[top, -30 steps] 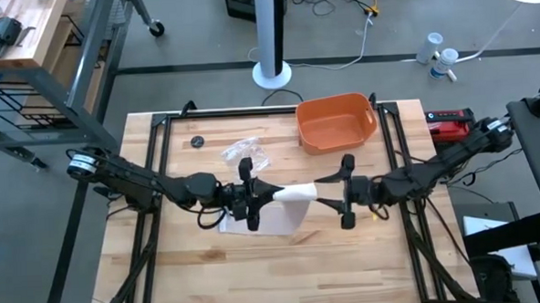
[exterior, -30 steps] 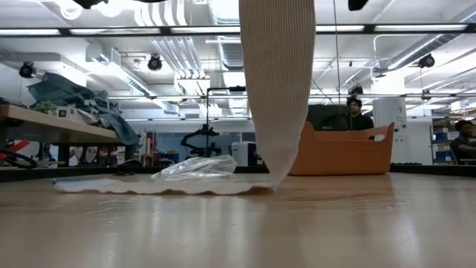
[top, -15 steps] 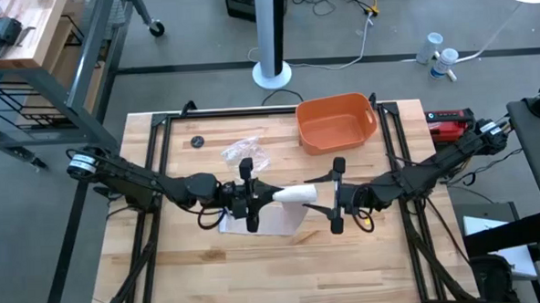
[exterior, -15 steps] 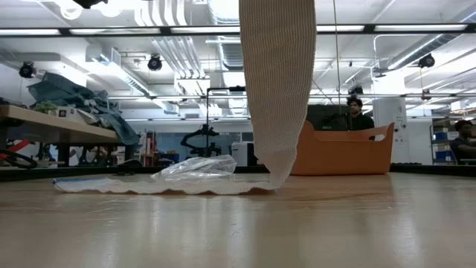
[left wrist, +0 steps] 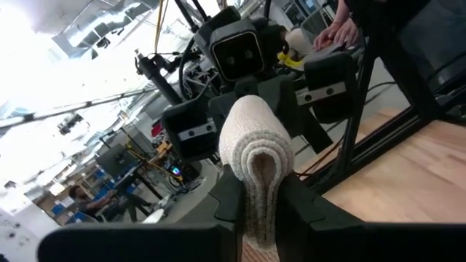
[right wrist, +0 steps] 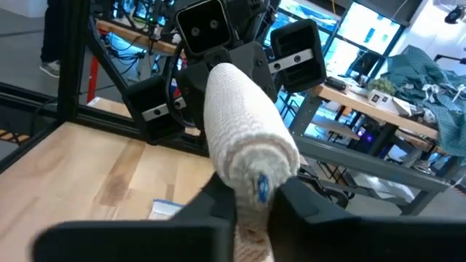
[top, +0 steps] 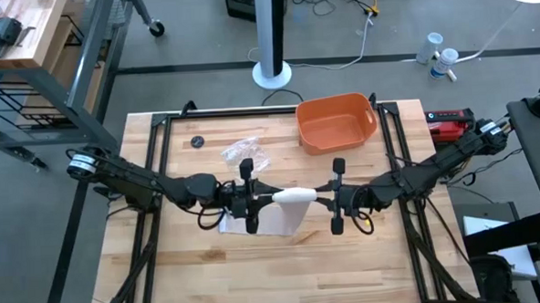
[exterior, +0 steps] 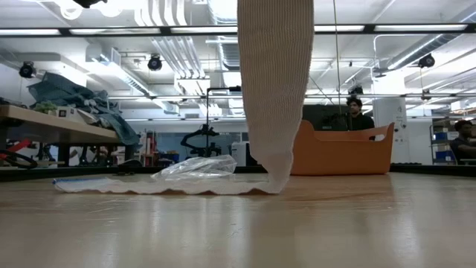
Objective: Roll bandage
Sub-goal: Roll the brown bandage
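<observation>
The bandage, partly wound into an off-white roll, hangs above the middle of the wooden table, pinched at each end between two robot grippers that face each other. A loose tail of ribbed gauze drops from the roll to the tabletop, where, in the low view, it meets a flat white strip lying along the wood.

The right gripper, which a second ago stood farther out with its fingers spread, has slid in along the roll and now pinches that end; the wrist view shows its dark fingers pressed to either side of the roll's face. The left gripper has not moved and clamps the opposite end. The re-grip probably readies another turn of winding, with much of the strip still unrolled.

Both arms reach in high from the table's sides, forearms nearly level, wrists meeting at the centre. A crumpled clear wrapper and an orange tub sit well behind.
</observation>
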### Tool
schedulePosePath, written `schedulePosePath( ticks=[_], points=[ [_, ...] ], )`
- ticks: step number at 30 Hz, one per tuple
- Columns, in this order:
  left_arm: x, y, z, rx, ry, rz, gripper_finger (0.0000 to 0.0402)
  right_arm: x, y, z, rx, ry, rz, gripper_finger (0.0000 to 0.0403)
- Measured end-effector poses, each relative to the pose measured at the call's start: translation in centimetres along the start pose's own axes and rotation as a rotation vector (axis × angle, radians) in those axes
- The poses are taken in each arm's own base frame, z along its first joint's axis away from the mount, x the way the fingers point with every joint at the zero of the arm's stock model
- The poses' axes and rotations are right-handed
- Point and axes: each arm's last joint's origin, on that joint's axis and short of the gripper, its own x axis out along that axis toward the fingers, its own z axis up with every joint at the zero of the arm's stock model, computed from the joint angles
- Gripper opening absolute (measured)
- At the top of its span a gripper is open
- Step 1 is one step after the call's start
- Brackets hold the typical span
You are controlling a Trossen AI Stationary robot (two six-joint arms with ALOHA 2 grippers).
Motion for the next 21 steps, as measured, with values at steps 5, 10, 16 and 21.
schedulePosePath(
  ticks=[5, 10, 16, 21],
  points=[
    [0.0, -0.1, -0.2, -0.089, 0.019, -0.004, 0.0056, 0.0, 0.0, 0.0, 0.037, 0.005, -0.003, 0.0028],
    [0.0, 0.2, -0.5, -0.149, 0.089, 0.084, 0.0102, 0.2, -0.2, -0.2, 0.050, 0.020, -0.050, 0.0028],
    [0.1, 0.6, -1.2, -0.133, 0.154, 0.123, 0.0155, 0.8, -1.5, -1.9, 0.108, 0.050, -0.068, 0.0028],
    [0.1, 1.0, -2.4, -0.131, 0.231, 0.142, 0.0174, 0.6, -3.2, -4.2, 0.188, 0.085, -0.072, 0.0028]
  ],
)
